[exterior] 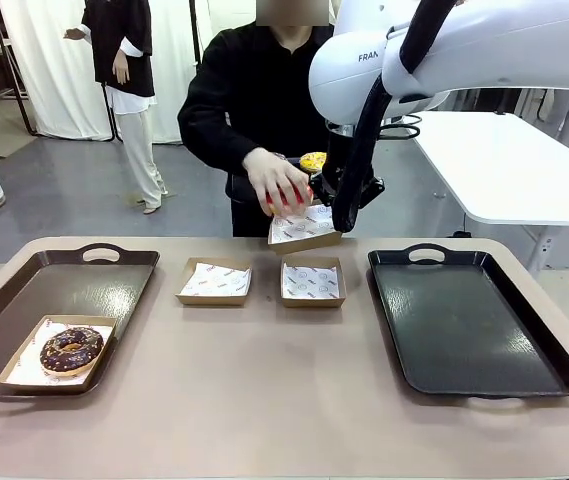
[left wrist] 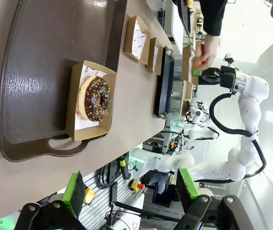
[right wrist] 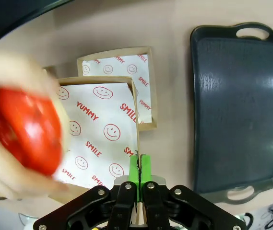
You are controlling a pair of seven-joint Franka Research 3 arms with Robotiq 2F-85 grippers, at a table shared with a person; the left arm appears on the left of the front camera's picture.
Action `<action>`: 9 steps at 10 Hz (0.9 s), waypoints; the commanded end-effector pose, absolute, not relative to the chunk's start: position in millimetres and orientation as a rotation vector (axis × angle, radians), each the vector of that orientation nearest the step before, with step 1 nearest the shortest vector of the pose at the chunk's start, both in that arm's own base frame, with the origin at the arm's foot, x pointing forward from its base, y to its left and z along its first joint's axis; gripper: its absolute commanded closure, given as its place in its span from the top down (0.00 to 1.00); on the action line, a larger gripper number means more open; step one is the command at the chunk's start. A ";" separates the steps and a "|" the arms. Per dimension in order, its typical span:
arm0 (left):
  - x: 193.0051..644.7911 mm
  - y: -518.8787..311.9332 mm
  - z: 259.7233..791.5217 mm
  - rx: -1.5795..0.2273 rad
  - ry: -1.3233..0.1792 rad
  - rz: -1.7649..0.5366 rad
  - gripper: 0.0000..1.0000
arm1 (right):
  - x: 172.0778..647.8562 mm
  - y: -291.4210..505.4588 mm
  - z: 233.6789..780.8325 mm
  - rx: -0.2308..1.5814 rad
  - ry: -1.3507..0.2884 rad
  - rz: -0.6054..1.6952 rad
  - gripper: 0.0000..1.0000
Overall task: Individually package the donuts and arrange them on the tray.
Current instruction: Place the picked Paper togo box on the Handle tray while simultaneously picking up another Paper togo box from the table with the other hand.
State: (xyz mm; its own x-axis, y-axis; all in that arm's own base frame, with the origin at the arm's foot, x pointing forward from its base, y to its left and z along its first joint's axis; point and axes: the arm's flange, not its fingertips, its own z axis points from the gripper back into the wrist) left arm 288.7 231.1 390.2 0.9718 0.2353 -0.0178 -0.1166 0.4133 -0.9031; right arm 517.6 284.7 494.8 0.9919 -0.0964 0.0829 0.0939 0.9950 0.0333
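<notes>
Cardboard box (exterior: 304,230), paper-lined, is pinched by its edge in the clenched right gripper (right wrist: 138,165) and raised off the table. Person's hand (exterior: 276,182) holds the red donut (right wrist: 26,129) just over it. Recommended: hold the box level and steady for loading. Left gripper (left wrist: 130,188) hangs released off to the side of the boxed chocolate donut (exterior: 71,350) on the left tray (exterior: 84,285).

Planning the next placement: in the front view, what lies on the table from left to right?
On the table: brown tray holding a boxed chocolate donut → empty paper-lined box → second empty paper-lined box → black tray.
</notes>
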 end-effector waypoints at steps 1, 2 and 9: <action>285.5 230.2 391.4 -1.136 -0.134 0.219 1.00 | 516.8 283.3 492.9 0.031 -0.088 -0.101 0.00; 285.5 230.2 391.4 -1.136 -0.134 0.219 1.00 | 516.8 283.3 492.9 0.031 -0.088 -0.101 0.00; 285.5 230.2 391.4 -1.136 -0.134 0.219 1.00 | 516.8 283.3 492.9 0.031 -0.088 -0.101 0.00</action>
